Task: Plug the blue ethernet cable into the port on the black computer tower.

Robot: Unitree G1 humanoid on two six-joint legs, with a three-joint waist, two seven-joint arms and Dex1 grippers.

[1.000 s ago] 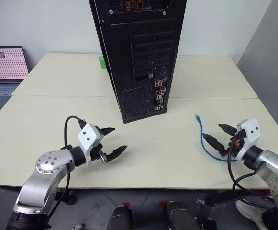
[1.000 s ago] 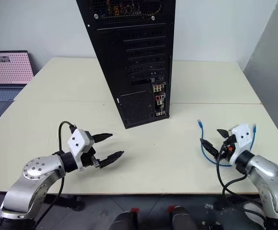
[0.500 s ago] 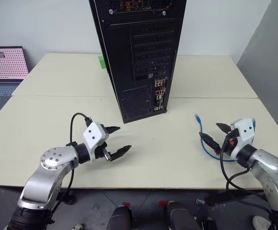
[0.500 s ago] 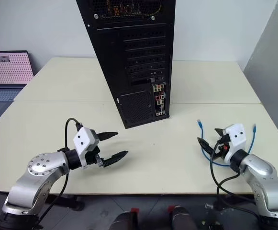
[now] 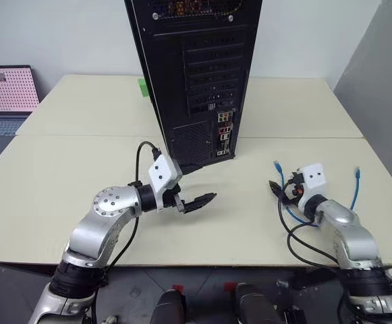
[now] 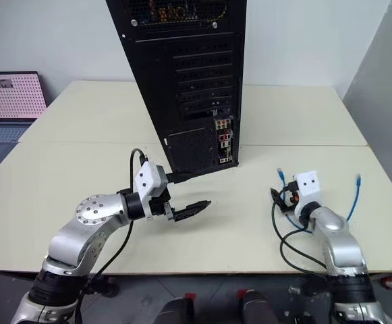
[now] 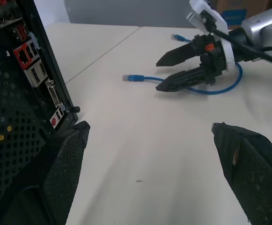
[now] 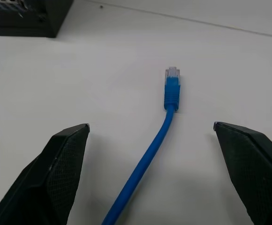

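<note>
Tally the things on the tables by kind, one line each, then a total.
Tall black metal computer tower: 1
Thin bright blue ethernet cable: 1
Grey laptop with a pink screen: 1
Small green tag: 1
Total: 4

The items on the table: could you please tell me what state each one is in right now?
Blue cable: loose on the table, unplugged, not gripped.
Computer tower: upright, ports facing the robot.
Laptop: open, screen lit.
Left gripper: open, empty.
Right gripper: open, straddling the cable.

Matt perforated black metal tower (image 5: 196, 81); smooth blue cable (image 8: 150, 150); matt table (image 5: 81, 175).
</note>
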